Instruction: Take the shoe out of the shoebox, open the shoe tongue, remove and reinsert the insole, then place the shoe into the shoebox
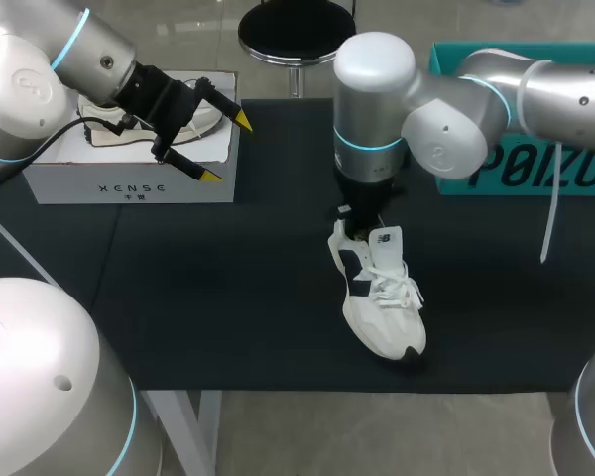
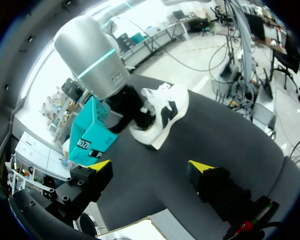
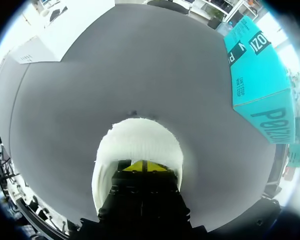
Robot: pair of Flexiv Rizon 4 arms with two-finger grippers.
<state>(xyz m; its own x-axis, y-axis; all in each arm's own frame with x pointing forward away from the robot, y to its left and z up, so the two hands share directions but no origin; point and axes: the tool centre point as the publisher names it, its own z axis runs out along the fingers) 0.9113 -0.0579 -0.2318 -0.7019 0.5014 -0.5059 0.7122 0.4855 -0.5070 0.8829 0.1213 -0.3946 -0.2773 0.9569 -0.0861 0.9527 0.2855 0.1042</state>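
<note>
Closest in, my left arm [image 1: 40, 367], white housing looming. Well left of the shoe [image 1: 382, 297], the left gripper [image 1: 226, 149] hangs over the white shoebox [image 1: 129, 183], fingers spread wide. The white-and-navy shoe lies flat on the black table [image 1: 218, 297]. The right gripper [image 3: 141, 166] is down at its heel opening, tips pressed together. Right of the shoe, a teal box [image 1: 535, 169].

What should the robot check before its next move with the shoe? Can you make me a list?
1. Shoe out of the white shoebox, standing on the table: ok.
2. Right arm down at the shoe's heel, jaws shut: ok.
3. What those jaws pinch: cannot tell.
4. Left arm near the shoebox, clear of the shoe, jaws open and empty: ok.
5. Insole taken out: cannot tell.
</note>
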